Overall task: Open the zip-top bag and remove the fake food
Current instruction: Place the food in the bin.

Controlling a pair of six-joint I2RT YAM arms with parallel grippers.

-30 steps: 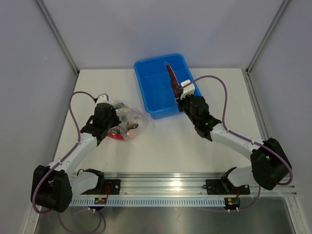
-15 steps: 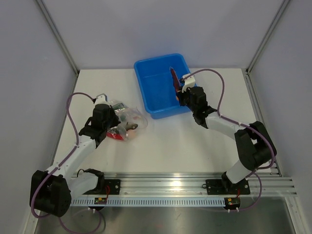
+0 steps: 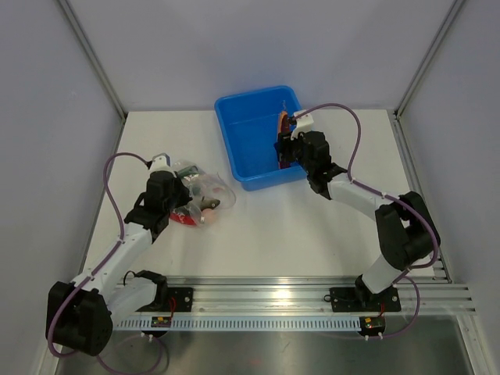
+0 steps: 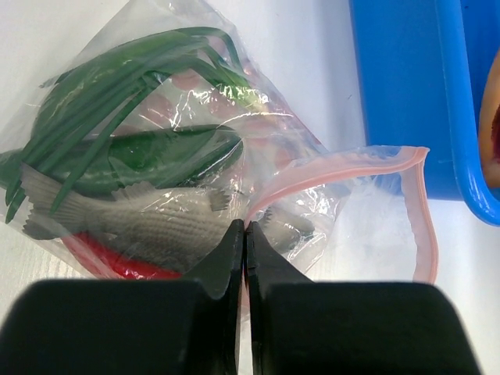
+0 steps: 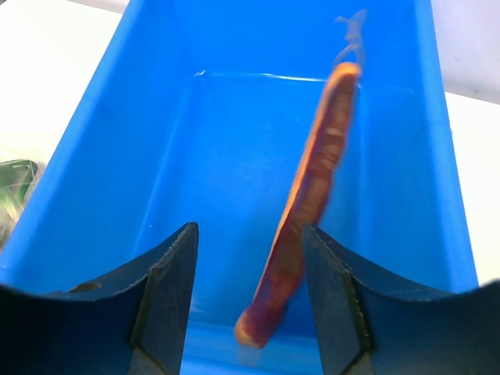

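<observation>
Where the zip-top bag (image 4: 234,156) lies on the left side of the white table (image 3: 273,226), I can see it is full of fake food: a grey fish (image 4: 133,219), a green onion (image 4: 101,101), a green chilli (image 4: 172,148) and something red (image 4: 117,262) underneath. Its pink zip strip (image 4: 418,211) gapes in a loop on the side toward the blue tub (image 3: 242,133), which stands just to the right and farther back, apart from the bag. Nothing lies between the two.

One orange-red toy piece (image 5: 312,195) is over the tub's right side, tilted and blurred; I can't name it more closely.

My left arm reaches forward from its base, bent at the elbow, with the wrist low over the bag's near-left side. The left gripper (image 4: 246,234) is closed, tips pinched on the bag's film where the zip strip ends.

My right arm stretches far-left across to the tub's near-right wall. The right gripper (image 5: 248,234) has its fingers spread; the orange-red piece sits between them, touching neither as far as I can tell.
</observation>
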